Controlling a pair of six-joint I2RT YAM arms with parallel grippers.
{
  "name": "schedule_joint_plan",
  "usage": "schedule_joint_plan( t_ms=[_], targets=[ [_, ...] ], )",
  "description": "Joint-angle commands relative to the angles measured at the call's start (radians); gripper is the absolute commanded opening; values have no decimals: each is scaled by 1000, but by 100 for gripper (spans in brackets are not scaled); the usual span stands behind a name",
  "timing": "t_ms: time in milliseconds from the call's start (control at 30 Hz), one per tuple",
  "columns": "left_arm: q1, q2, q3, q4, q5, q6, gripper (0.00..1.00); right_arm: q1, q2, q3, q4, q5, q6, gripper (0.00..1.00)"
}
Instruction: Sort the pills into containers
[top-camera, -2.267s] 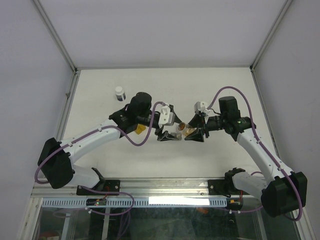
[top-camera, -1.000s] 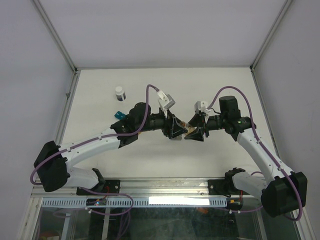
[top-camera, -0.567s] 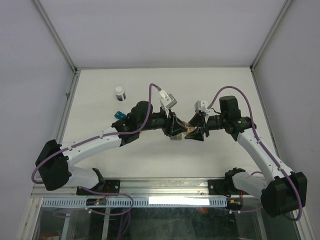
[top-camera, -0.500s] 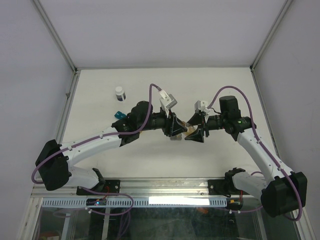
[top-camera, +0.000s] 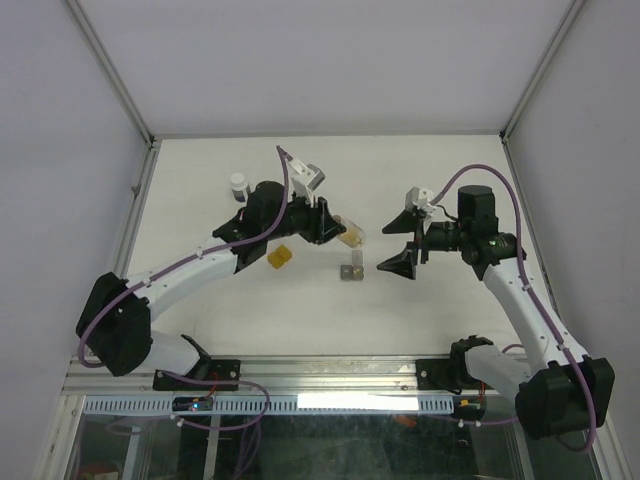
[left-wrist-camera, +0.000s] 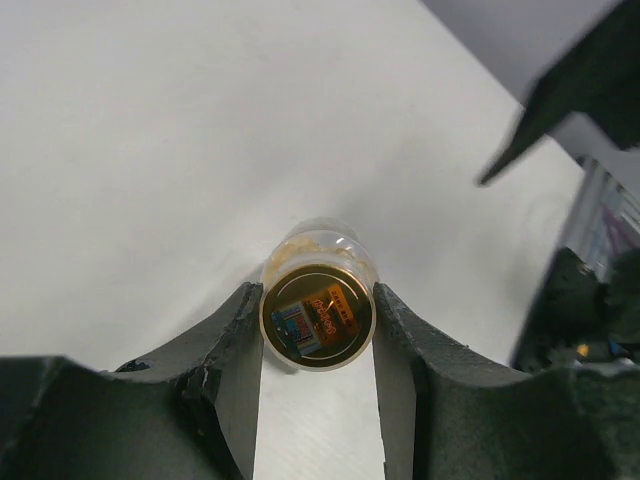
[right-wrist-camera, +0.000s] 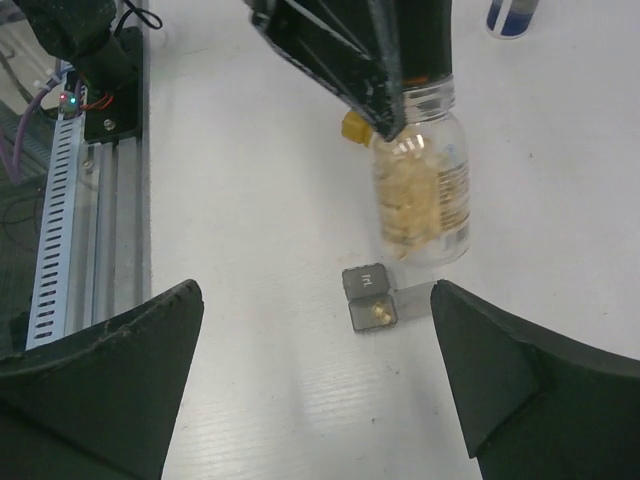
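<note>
My left gripper is shut on a clear pill bottle full of yellow pills and holds it tilted above the table. In the left wrist view the bottle's round end sits between the fingers. The gray container lies on the table just in front of it. The right wrist view shows one of its cells open with yellow pills inside and the other lid shut. The amber-yellow container lies by the left arm. The teal container is hidden. My right gripper is open and empty, right of the gray container.
A small white-capped bottle stands at the back left and shows at the top of the right wrist view. The metal rail with the arm bases runs along the near edge. White walls enclose the table.
The two grippers were together over the gray container. Now the left gripper has carried the bottle back and to the left, and the right gripper has pulled away to the right, open.
</note>
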Motion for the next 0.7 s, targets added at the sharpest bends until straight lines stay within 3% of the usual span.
schedule_joint_plan(
  t_ms=[0,133,367,667],
  targets=[
    [90,99,64,16,-105,10,0,-28,-47,20,97,20,84,100],
    [167,235,180,-17,-301,5,0,-31,-48,11,126,45,107,100],
    [346,520,520,-176,-471,-12,0,-32,-46,-1,144,59,119,100],
    [424,847,982,-446,-685,25,0,-32,-45,-10,161,59,134,99]
  ],
)
